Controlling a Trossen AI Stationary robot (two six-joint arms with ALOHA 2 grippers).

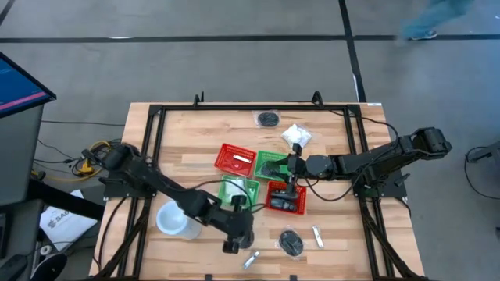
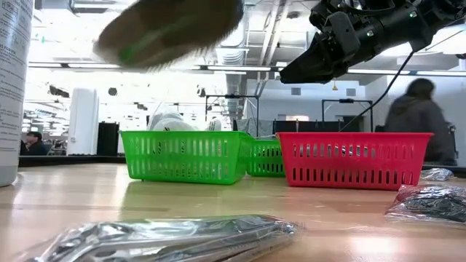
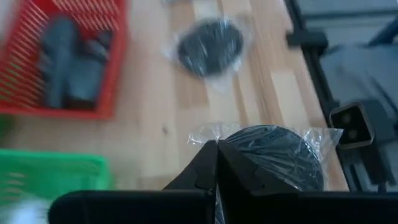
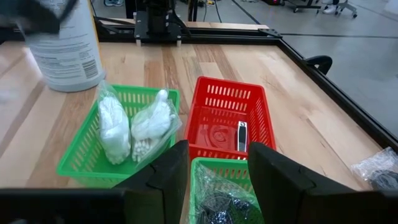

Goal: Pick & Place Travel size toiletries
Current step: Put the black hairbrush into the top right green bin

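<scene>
On the wood-plank table [image 1: 195, 125], left jaws pinching a wrapped black bundle [image 3: 273, 152], right jaws spread, grey floor [image 1: 234, 70] around

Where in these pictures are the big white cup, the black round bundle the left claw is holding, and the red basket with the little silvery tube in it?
white cup [image 1: 172, 219], high view, its open top.
black round bundle [image 3: 273, 149], left wrist view, its dark disc.
red basket [image 4: 214, 99], right wrist view, its far wall.

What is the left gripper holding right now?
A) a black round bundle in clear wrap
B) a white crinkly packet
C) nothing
A: in the left wrist view the shut left gripper pinches the clear wrap of a black round bundle.
</scene>
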